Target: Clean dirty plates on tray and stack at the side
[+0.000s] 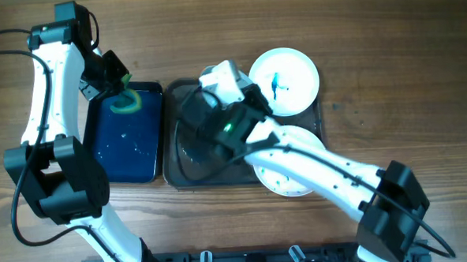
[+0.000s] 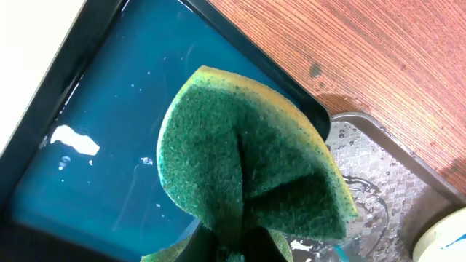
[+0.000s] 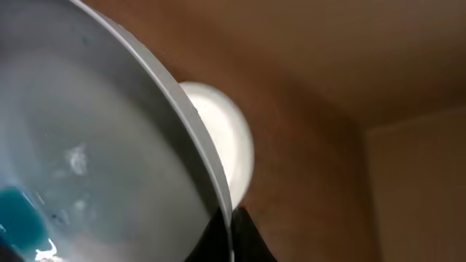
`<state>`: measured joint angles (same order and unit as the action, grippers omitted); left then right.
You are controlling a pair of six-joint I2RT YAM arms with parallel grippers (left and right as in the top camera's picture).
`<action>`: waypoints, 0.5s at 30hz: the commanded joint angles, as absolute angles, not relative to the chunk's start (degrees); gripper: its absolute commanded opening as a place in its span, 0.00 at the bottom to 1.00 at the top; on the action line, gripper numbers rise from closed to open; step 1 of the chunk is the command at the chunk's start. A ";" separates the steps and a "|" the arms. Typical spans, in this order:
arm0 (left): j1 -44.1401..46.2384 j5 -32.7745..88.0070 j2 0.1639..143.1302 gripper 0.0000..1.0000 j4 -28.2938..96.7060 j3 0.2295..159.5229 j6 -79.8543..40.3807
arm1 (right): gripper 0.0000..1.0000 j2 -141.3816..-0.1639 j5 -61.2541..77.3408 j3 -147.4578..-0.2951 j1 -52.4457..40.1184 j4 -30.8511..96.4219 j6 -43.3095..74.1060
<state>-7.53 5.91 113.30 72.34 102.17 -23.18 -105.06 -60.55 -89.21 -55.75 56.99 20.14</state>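
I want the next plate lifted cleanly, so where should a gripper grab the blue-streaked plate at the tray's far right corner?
Pinch the far edge of its rim, coming from the far side. The streaked plate lies face up and seems to overhang the far rim of the tray, so the jaws could straddle the thin edge there, one above, one below.

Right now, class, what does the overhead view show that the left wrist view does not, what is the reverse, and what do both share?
Only overhead: both arms whole, a streaked plate at the grey tray's corner, and a second plate partly under the right arm. Only left wrist: the sponge's folded green face close up, and water beads on the grey tray's textured floor. Both: the sponge in the left gripper over the blue tray, and the wooden table.
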 commanded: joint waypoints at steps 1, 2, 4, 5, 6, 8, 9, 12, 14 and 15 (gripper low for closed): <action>-7.57 6.55 111.85 0.04 72.51 103.09 -22.26 | 0.04 -103.04 -79.70 -88.66 -59.11 56.55 20.99; -7.57 6.55 111.85 0.04 72.51 103.09 -22.24 | 0.04 -103.04 -83.53 -88.66 -60.25 56.07 20.99; -7.57 6.55 111.85 0.04 72.51 103.09 -22.26 | 0.04 -103.04 -87.18 -88.66 -61.63 55.46 20.91; -7.57 6.55 111.85 0.04 72.51 103.09 -22.26 | 0.04 -103.00 -87.15 -88.73 -62.06 55.02 19.81; -7.57 6.55 111.85 0.04 72.51 103.09 -22.26 | 0.04 -102.87 -87.15 -88.73 -62.46 54.13 19.09; -7.57 6.55 111.85 0.04 72.51 103.09 -22.24 | 0.04 -102.74 -87.15 -88.77 -62.72 53.60 19.05; -7.57 6.55 111.85 0.04 72.51 103.09 -22.24 | 0.04 -102.74 -87.15 -88.77 -62.72 53.32 19.09; -7.51 6.55 111.85 0.04 72.51 103.09 -22.28 | 0.04 -102.72 -84.82 -88.77 -62.63 53.17 19.66; -7.51 6.57 111.85 0.04 72.51 103.09 -22.28 | 0.04 -102.74 -76.66 -88.77 -62.00 53.28 19.59; -7.46 6.57 111.85 0.04 72.51 103.09 -22.28 | 0.04 -102.74 -71.35 -88.77 -61.47 53.43 19.55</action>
<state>-7.53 5.91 113.30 72.47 102.17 -23.18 -104.75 -82.06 -89.21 -62.59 53.52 19.27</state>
